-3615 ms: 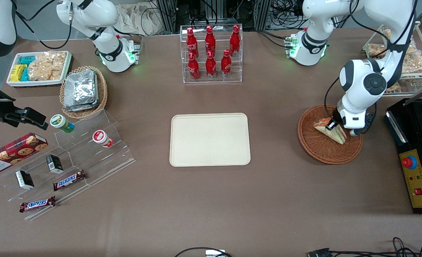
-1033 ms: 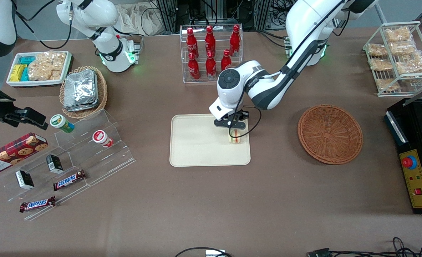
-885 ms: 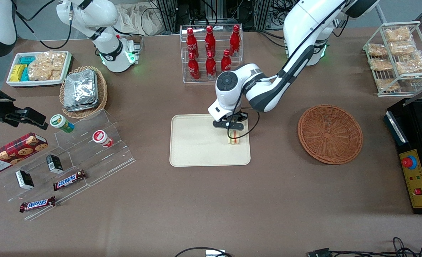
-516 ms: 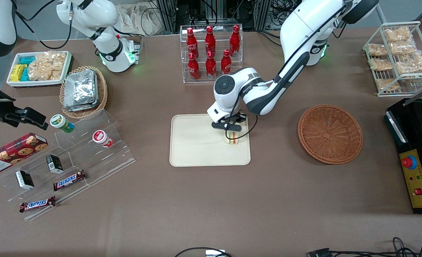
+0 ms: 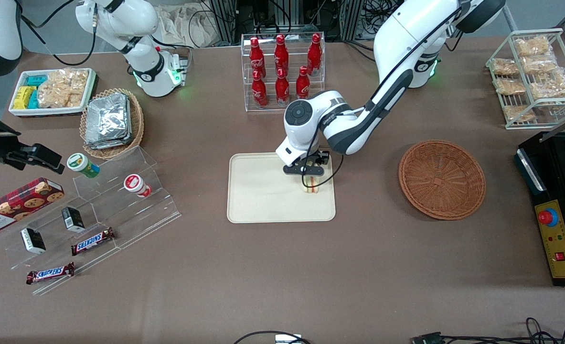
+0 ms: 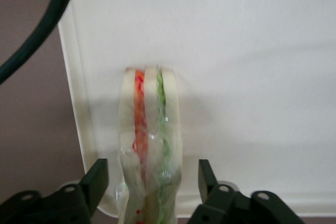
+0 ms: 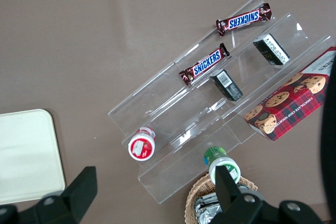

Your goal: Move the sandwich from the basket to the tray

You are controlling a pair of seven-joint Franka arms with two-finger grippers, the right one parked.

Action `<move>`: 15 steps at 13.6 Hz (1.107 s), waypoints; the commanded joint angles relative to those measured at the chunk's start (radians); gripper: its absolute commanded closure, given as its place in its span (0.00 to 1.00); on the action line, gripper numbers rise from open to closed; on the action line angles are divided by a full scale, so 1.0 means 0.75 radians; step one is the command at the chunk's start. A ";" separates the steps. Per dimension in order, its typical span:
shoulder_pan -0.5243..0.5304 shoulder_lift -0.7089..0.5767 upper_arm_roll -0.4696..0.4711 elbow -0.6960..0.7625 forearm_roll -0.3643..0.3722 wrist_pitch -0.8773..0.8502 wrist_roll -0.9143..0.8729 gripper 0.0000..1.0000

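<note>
The sandwich [image 5: 312, 183] [image 6: 149, 129], a wedge in clear wrap with pale bread and red-orange and green filling layers, stands on edge on the tray [image 5: 258, 191] [image 6: 252, 51], near the tray's rim at the end nearest the basket [image 5: 442, 179]. The tray is flat, cream-beige and rectangular with rounded corners. The basket is round, shallow, brown wicker, lying apart from the tray toward the working arm's end of the surface.
</note>
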 commanded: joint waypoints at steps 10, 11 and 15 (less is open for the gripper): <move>0.428 -0.204 -0.003 0.384 -0.202 -0.495 0.069 0.00; 0.479 -0.225 -0.003 0.388 -0.202 -0.524 0.106 0.00; 0.612 -0.317 -0.001 0.384 -0.310 -0.565 0.294 0.00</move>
